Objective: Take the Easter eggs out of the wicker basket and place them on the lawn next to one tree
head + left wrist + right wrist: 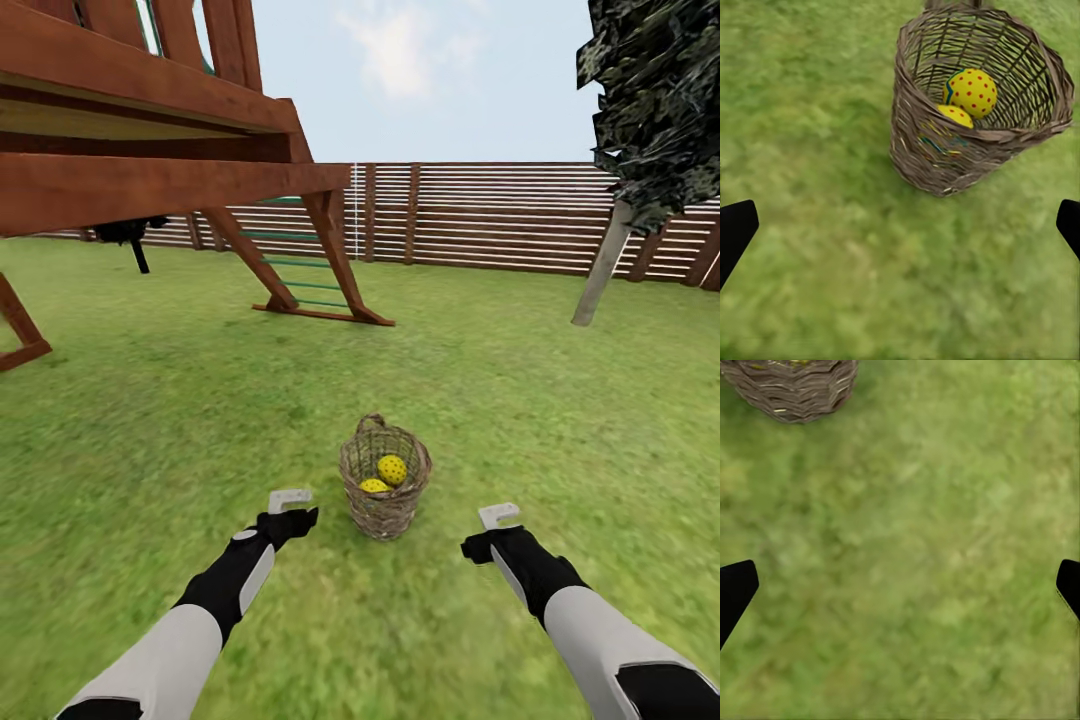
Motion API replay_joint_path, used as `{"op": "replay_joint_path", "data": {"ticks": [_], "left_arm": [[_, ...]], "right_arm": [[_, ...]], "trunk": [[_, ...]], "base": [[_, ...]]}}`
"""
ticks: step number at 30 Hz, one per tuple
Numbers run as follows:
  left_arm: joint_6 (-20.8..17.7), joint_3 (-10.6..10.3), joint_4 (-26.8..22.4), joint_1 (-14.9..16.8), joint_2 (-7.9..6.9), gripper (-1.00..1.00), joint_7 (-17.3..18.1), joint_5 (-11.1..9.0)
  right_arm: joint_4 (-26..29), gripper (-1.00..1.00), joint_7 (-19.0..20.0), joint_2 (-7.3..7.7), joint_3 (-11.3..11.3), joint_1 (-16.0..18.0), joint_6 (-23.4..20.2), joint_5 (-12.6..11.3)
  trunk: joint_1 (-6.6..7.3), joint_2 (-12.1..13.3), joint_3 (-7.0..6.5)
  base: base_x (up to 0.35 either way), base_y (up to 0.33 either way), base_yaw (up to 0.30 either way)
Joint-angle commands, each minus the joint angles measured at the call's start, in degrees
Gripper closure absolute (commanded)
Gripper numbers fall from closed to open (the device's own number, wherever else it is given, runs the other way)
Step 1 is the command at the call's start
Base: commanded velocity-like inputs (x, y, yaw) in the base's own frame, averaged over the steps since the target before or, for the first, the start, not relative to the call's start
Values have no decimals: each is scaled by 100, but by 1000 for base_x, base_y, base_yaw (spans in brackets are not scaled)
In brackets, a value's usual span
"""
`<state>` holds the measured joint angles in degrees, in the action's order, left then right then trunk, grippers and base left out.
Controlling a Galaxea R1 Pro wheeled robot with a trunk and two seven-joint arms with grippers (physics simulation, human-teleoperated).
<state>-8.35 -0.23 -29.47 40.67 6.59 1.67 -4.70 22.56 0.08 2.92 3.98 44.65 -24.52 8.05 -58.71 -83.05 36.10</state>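
Right now your two arms reach forward low over the lawn, the left claw and the right claw flanking the wicker basket, each near it but touching nothing. Both wrist views show dark fingertips far apart at the frame edges with only grass between them, so both claws are spread and hold nothing, which suits a reach that has not started. Just ahead, the basket stands upright on the grass with its loop handle on the far rim. Inside it you can see two Easter eggs, one resting higher against the wall and one lower beside it; a third may lie beneath, glimpsed through the weave, but I cannot tell. Farther off to your right, the tree rises from the grass before the fence, well apart from the basket. A wooden play frame stands to your left.
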Motion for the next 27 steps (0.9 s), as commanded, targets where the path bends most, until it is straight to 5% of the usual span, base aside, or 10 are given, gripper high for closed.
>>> {"op": "replay_joint_path", "data": {"ticks": [1,14,27], "left_arm": [[-37,-3,-11,3,13,-100,8,-49],[-44,-3,-6,3,39,-100,199,-49],[-14,-89,19,3,107,-100,196,-49]], "right_arm": [[12,-100,1,7,41,0,-37,30],[12,-100,1,6,41,0,-27,30],[23,-100,26,20,46,-9,26,30]], "trunk": [[-2,-3,5],[-2,-3,5],[-2,-3,5]], "base": [[217,-229,293],[255,-210,282],[268,-213,20]]}}
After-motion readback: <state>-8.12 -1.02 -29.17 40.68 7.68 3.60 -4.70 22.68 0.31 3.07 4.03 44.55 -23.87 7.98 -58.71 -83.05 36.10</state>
